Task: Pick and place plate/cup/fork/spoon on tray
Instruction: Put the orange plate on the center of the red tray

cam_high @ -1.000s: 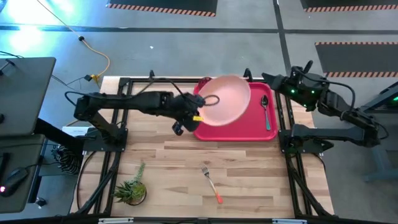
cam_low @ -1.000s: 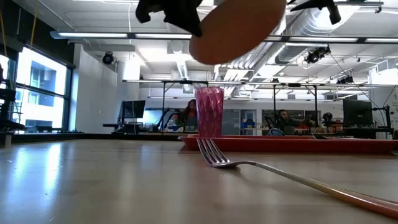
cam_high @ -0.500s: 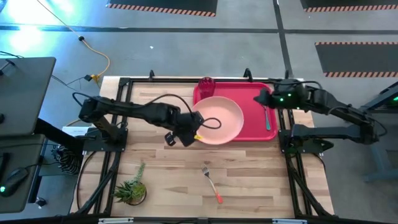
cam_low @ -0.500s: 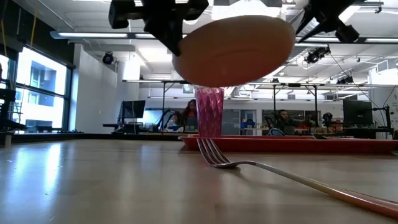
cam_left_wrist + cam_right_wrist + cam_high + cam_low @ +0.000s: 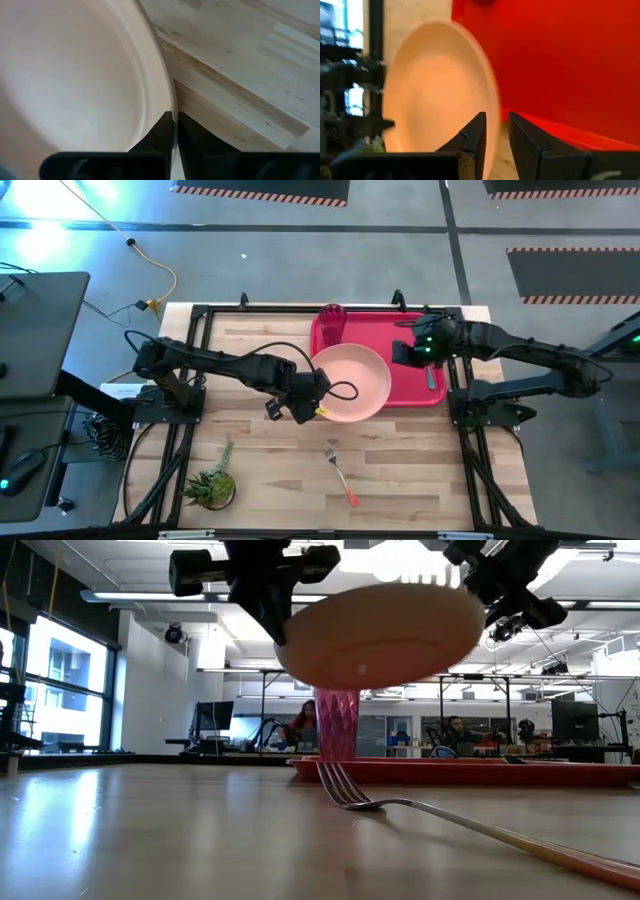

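Wooden tabletop [image 5: 250,470] with a small green plant [image 5: 211,483] in the lower left of the overhead frame, nowhere near the action. Further right, the left gripper [image 5: 322,392] sits at centre frame with its jaws pinched tight on the edge of the plate [image 5: 355,380], which hangs in the air, partly over the tray [image 5: 375,328] and partly over bare wood. From table height the plate floats above the cup [image 5: 337,720] and hides its top. That cup stands at the tray's upper-left corner. Below the plate, the fork [image 5: 342,473] lies alone on the wood at lower centre. On the right, the right gripper [image 5: 403,353] hovers over the tray just beside the plate's far rim, jaws partly open and gripping nothing. The spoon [image 5: 430,370] lies along the tray's right side, mostly hidden under that arm.
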You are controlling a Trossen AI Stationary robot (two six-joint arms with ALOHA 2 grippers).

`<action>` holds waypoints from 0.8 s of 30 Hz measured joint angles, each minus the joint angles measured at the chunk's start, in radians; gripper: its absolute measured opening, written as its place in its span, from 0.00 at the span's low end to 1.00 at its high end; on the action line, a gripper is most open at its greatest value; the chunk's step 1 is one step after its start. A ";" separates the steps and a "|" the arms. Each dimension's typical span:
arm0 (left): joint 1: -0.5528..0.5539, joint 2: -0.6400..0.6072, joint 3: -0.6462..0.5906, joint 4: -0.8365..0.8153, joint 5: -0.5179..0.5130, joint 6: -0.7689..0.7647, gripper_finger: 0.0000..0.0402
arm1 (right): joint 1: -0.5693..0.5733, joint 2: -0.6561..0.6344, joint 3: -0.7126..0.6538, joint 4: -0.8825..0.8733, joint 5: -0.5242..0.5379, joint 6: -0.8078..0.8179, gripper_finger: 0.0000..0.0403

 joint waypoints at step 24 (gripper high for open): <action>0.000 0.006 0.001 0.005 -0.043 0.010 0.02 | 0.091 0.145 0.000 -0.004 -0.016 0.048 0.17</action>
